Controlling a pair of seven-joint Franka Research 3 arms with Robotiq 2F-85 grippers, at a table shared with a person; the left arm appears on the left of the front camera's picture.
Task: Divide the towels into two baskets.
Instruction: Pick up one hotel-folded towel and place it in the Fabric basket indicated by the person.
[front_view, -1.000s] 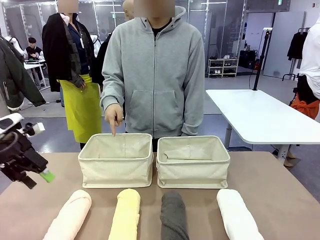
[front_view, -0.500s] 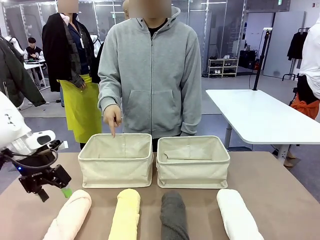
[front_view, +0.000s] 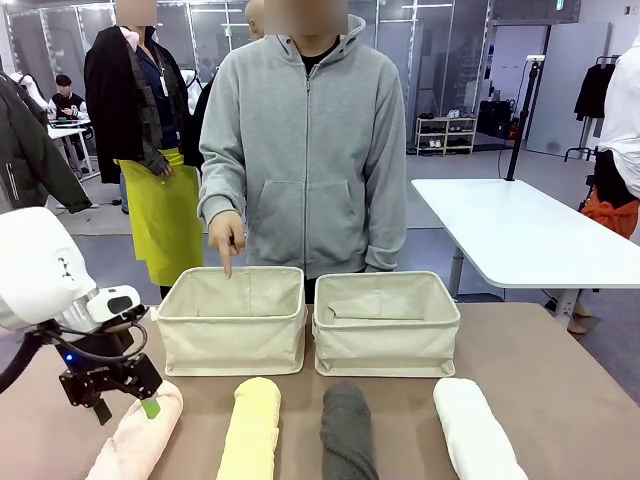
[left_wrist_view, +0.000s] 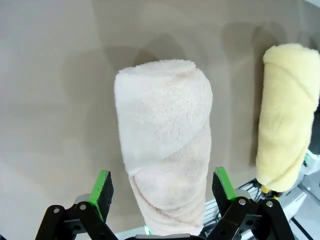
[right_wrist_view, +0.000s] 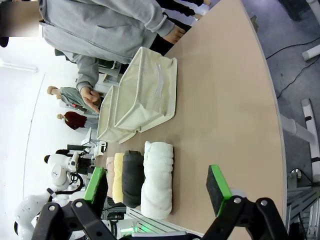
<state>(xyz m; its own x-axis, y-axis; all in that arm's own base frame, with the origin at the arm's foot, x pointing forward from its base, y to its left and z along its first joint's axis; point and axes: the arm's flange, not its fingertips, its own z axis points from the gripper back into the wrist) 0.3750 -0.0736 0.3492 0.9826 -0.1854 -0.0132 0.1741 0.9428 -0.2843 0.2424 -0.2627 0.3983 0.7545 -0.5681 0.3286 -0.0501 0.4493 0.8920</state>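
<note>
My left claw (front_view: 125, 410) is wide open. It hangs low over the pink towel (front_view: 135, 440), near the towel's far end. In the left wrist view the claw (left_wrist_view: 162, 185) has one green pad on each side of the pink towel (left_wrist_view: 162, 145), with a little gap on both sides. It is not holding anything.

The pink towel lies on the table (front_view: 560, 400), the first in a row of four. Next to it is the yellow towel (front_view: 252, 430), close by but not touching it. I see the yellow towel (left_wrist_view: 287, 115) in the left wrist view too.

Behind those two stands the left basket (front_view: 232, 335). A person in a grey hoodie stands at the far side. The person's hand (front_view: 227, 235) points one finger down over the back rim of that basket.

Next in the row is the grey towel (front_view: 347, 435). Behind it stands the right basket (front_view: 385, 340), just beside the left one. I cannot see a towel in either basket.

The white towel (front_view: 475, 430) is last in the row.

My right claw (right_wrist_view: 156, 185) is wide open too, holding nothing. It is up off the table, looking along the row, with the white towel (right_wrist_view: 157, 180) nearest.
</note>
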